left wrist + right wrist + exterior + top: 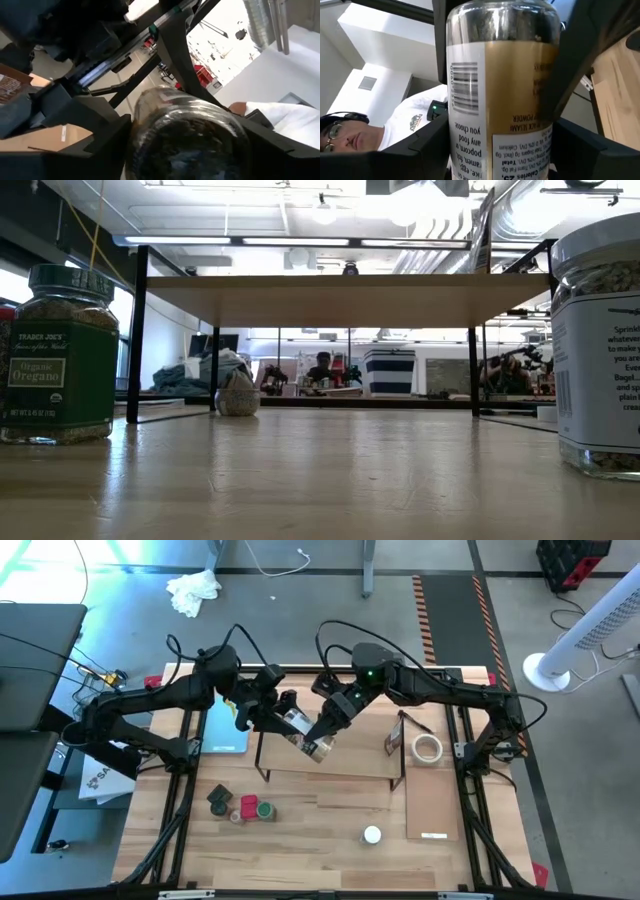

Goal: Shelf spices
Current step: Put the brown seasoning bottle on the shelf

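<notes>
Above the pale wooden plank shelf point(330, 765), still bare of jars, a clear glass spice jar point(300, 730) sits between both grippers' fingers: right gripper point(322, 737) clamps it, left gripper point(277, 718) closes around it; other small spice jars point(243, 806) wait below.

A pale wooden table point(330, 840) carries a low shelf point(330, 765) with a plank top and black wire ends. A cluster of small jars point(240, 806) and a white-topped jar point(372, 835) stand on the table in front of the shelf. A light-blue pad point(225, 730), a white tape ring point(428, 748) and a flat board point(432, 805) lie beside the shelf.
</notes>
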`<action>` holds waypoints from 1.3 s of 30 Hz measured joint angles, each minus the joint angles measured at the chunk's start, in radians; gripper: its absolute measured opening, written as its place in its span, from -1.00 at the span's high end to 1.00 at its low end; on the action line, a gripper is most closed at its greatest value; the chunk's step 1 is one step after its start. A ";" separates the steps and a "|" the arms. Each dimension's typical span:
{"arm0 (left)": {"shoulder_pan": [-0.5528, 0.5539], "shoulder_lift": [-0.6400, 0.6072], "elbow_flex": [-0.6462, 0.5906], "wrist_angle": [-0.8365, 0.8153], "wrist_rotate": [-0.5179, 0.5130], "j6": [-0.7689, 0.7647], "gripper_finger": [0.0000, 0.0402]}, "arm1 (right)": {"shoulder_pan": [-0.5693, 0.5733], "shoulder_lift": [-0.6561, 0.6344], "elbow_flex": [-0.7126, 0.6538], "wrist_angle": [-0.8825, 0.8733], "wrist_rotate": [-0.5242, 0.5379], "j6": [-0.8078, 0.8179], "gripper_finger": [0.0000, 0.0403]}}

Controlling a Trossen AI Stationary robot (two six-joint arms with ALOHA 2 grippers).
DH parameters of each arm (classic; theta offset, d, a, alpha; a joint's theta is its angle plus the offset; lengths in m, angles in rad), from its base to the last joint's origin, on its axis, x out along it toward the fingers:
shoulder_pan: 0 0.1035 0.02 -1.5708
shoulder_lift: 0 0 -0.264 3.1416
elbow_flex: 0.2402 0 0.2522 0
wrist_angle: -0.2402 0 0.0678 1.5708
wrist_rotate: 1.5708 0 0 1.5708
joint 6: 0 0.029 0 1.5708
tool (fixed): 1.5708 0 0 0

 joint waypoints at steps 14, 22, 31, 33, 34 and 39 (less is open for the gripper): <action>0.014 -0.001 0.001 0.016 0.006 0.005 -0.36 | -0.004 0.000 -0.002 0.056 -0.001 0.026 -0.41; 0.090 -0.027 0.002 0.017 0.049 0.019 -0.36 | -0.028 -0.018 -0.002 0.120 -0.014 0.012 -0.80; 0.220 -0.082 0.001 0.033 0.025 0.011 -0.36 | -0.092 -0.018 -0.002 0.208 0.050 0.006 -0.59; 0.236 -0.092 0.001 0.031 0.011 0.013 -0.36 | -0.107 -0.018 -0.002 0.212 0.061 -0.002 -0.58; 0.242 -0.096 0.000 0.030 -0.001 0.015 -0.36 | -0.114 -0.018 -0.002 0.214 0.066 -0.006 -0.58; 0.249 -0.102 0.000 0.026 -0.021 0.014 -0.36 | -0.134 -0.018 -0.002 0.218 0.074 -0.005 -0.58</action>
